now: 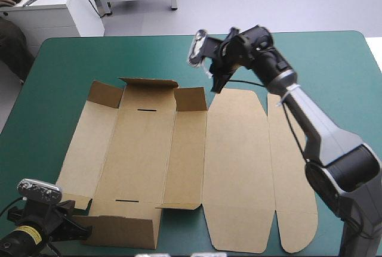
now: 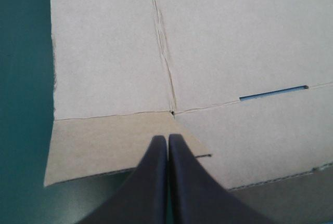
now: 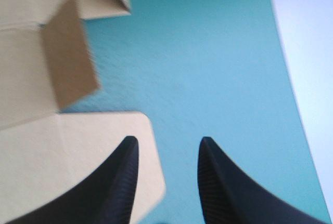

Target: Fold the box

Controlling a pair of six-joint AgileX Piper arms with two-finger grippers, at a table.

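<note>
The brown box lies open and mostly flat in the middle of the teal-green tabletop. It is one big cut sheet. At the far end of its left half, three small flaps stand up a little. At the near end of that half, a long flap is lifted too. The right half, with rounded corners, lies flat.

The left claw is at the box's near left corner. In its own view the left claw is closed, with its two black fingers pressed together into one point. The point sits over a small corner flap of the box. I cannot see any board between the fingers. A thin slot is cut in the board just beyond that flap.

The right claw hangs over the box's far edge, near the middle of the sheet. In its own view the right claw is open, fingers apart, holding nothing. One finger is above a rounded corner of the box. The other is above the bare tabletop. One raised flap stands ahead of it.
</note>
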